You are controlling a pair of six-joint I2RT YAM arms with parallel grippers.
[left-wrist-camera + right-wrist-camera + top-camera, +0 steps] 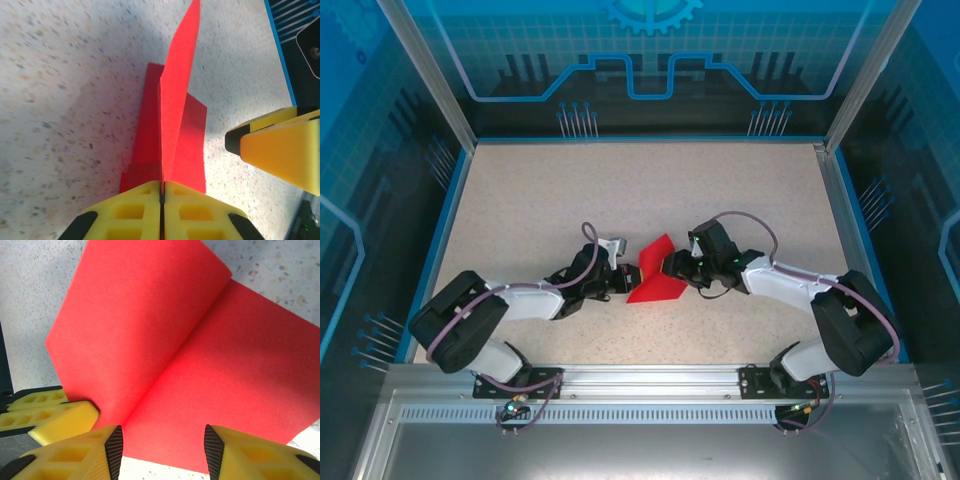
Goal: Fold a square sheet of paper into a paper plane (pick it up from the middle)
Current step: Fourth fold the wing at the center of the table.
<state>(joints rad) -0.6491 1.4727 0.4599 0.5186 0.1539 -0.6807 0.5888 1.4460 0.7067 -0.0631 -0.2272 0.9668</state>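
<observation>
Bench scene from three views. Overhead, the red sheet (pixel 655 282) lies at the middle of the speckled bench (pixel 540 200), between the two sets of fingers, partly folded: a flat pointed portion rests on the surface toward the near edge, and a darker flap rises toward the far side. The left arm (pixel 520 300) reaches in from the lower left and the right arm (pixel 790 285) from the lower right, so that the left fingers (pixel 631 272) meet the sheet's left edge and the right fingers (pixel 680 268) stand at its right edge. Left wrist view: the left fingers (pixel 147 207) are closed together, pinching the near end of an upright fold of the sheet (pixel 177 100); that fold runs away from them as a thin raised ridge, with flat red panels lying on the bench (pixel 65 100) on either side. One yellow tip of the right fingers (pixel 280 150) sits just beside the sheet at the right. Right wrist view: the right fingers (pixel 114 445) stand apart, gripping nothing, with the sheet (pixel 150 330) spread beyond the gap between them. A diagonal crease divides a raised left panel from a flatter right panel. The left fingers (pixel 50 412) appear at the lower left, at the foot of the crease.
</observation>
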